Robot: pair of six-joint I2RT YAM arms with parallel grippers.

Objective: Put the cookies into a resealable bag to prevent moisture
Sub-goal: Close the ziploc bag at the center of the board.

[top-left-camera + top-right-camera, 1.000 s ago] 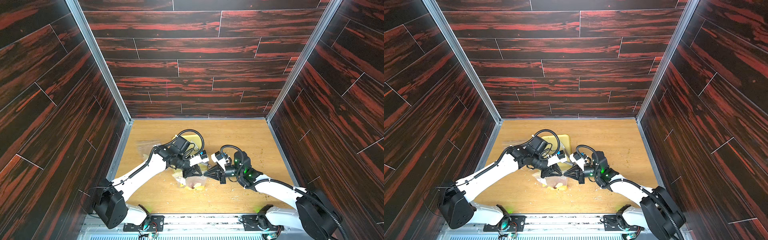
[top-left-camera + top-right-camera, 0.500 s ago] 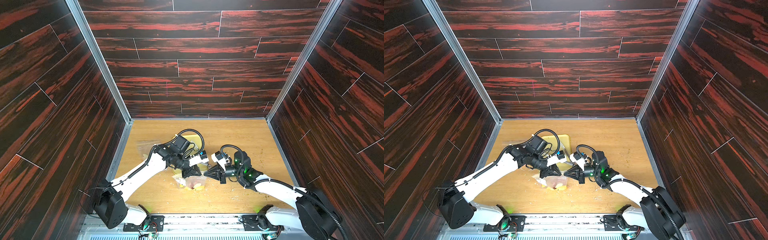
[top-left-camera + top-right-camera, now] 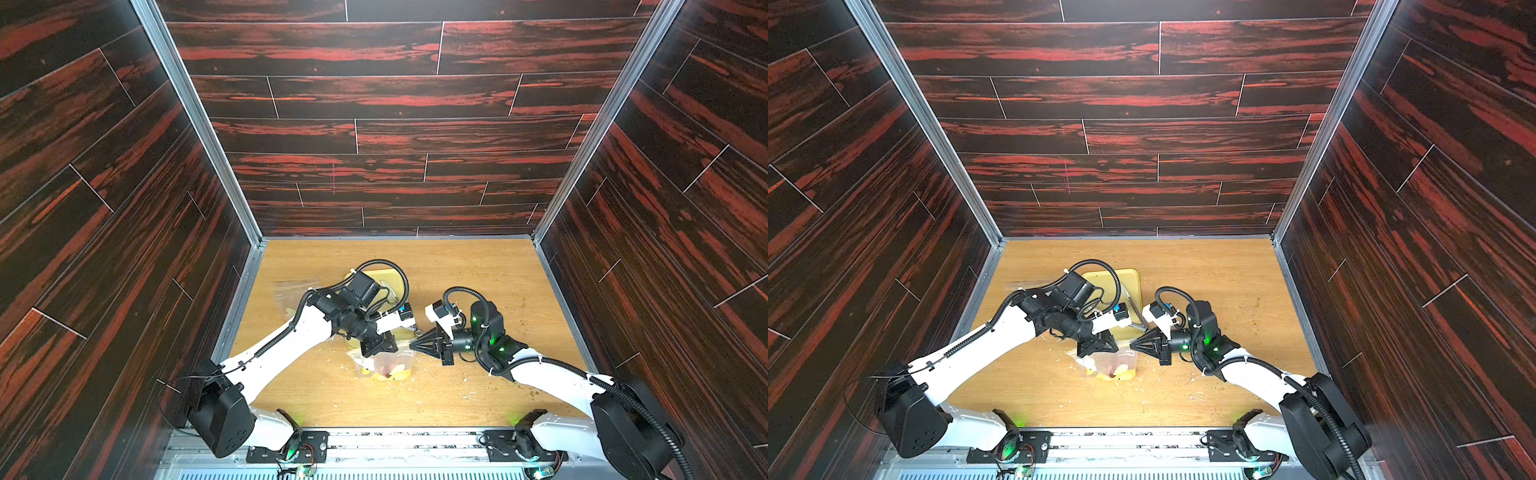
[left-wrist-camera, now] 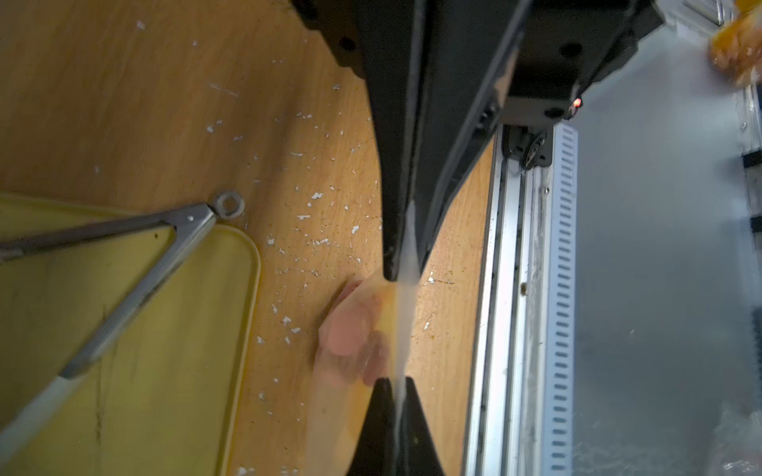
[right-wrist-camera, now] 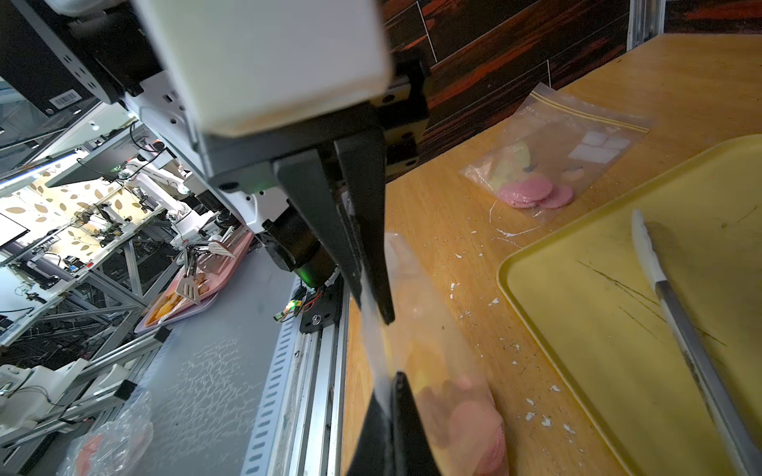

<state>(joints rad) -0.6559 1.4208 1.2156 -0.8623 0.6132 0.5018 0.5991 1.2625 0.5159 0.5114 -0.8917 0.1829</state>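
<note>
Start at the far left: a second clear bag [image 3: 293, 293] lies flat on the table [image 3: 478, 282] with a few pink discs already in it, well apart from the work. To its right, at the far middle, the yellow tray [image 3: 388, 276] shows only the metal tongs [image 4: 136, 255] lying across it. I see no cookies on the parts of it that are visible, though the left arm hides some of it. Next comes your left gripper [image 3: 384, 351], jaws together and clamped on the top strip of the resealable bag [image 3: 388, 368]. That bag sits near the middle of the table, just near of the tray, with pale crumbs [image 4: 313, 198] scattered around it. The cookies [image 4: 350, 329] are inside it, pink rounds bunched behind the film at its lower end. On the right, your right gripper [image 3: 413, 345] is likewise closed, pinching the same strip just beside the left one. By my reading the loading is done and you are on the sealing. What remains is pressing the zip shut along the whole mouth. I cannot tell from these views whether any stretch has locked.
</note>
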